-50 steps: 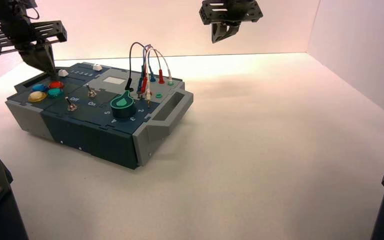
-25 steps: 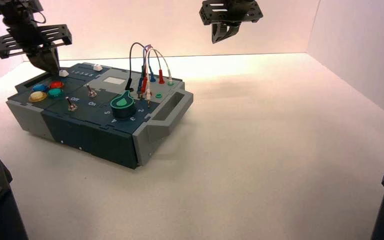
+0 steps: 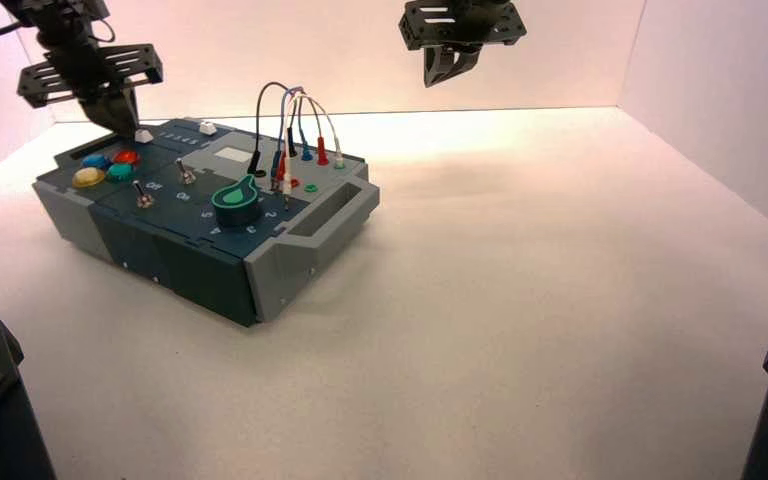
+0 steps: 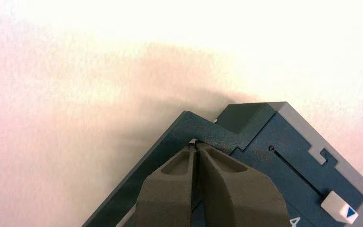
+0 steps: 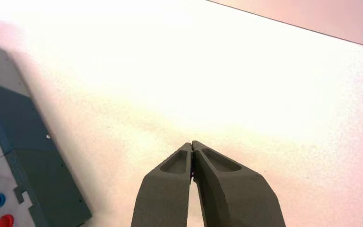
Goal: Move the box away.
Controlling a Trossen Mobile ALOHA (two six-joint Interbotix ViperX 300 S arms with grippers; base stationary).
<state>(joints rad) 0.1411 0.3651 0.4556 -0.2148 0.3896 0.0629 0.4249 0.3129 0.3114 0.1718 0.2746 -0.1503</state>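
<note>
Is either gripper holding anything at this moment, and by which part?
Nothing is held. The left gripper is shut, its tips down at the far left corner of the box, not clamped on it. The right gripper is shut on nothing, raised above the table.

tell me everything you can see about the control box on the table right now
The box is a flat dark-teal panel with grey ends and a handle slot on its near right end. On top sit blue, red, yellow and green round buttons, two toggle switches, a green dial and looped plug wires. It lies turned at an angle, left of centre on the white table. The left gripper, jaws shut, presses on its far left corner.
</note>
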